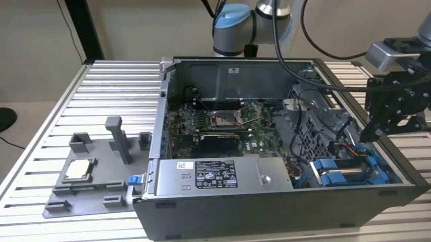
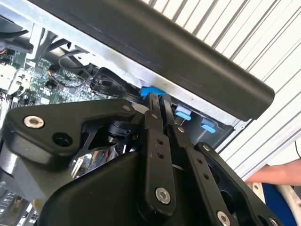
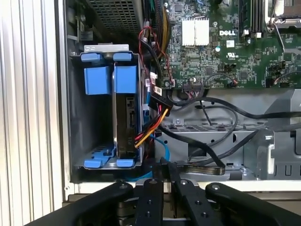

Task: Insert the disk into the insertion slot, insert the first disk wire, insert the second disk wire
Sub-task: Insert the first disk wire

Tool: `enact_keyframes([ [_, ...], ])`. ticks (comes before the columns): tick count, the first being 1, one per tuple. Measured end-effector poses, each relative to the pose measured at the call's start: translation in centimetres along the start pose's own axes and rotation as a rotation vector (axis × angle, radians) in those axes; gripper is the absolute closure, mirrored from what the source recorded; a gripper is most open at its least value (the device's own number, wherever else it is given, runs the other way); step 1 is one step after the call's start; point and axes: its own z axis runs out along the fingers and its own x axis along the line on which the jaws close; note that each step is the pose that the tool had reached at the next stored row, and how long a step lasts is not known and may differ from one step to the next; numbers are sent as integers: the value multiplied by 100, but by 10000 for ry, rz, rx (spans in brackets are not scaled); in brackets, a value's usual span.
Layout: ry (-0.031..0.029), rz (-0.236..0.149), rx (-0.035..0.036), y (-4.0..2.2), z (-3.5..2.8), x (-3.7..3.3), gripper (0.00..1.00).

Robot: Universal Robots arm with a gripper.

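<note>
The disk (image 3: 123, 117) stands on edge inside the insertion slot (image 3: 101, 162), the drive cage with blue rails, in the first wrist view. Its blue carrier front (image 3: 126, 77) sits next to a second blue carrier (image 3: 96, 80). A red, yellow and orange wire bundle (image 3: 151, 128) ends at the disk's edge. A blue wire (image 3: 163, 147) loops down beside it toward my gripper (image 3: 164, 165). The gripper (image 1: 377, 132) hangs over the case's wall on the exterior view's right, beside the cage (image 1: 380, 174). Its fingers (image 2: 151, 106) are shut, with a blue piece at their tips; I cannot tell whether it is pinched.
The open computer case holds a green motherboard (image 1: 215, 121) and a grey power-supply box (image 1: 215, 174). Black cables (image 3: 221, 110) run across the grey metal near the cage. A grey fixture (image 1: 81, 169) lies on the slatted table at the exterior view's left. A person's hand (image 2: 275, 175) is beyond the case.
</note>
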Motion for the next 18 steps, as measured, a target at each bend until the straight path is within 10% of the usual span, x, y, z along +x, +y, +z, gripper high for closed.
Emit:
enact_keyframes([
  [18, -12, 4, 234, 317, -53, 95, 100],
])
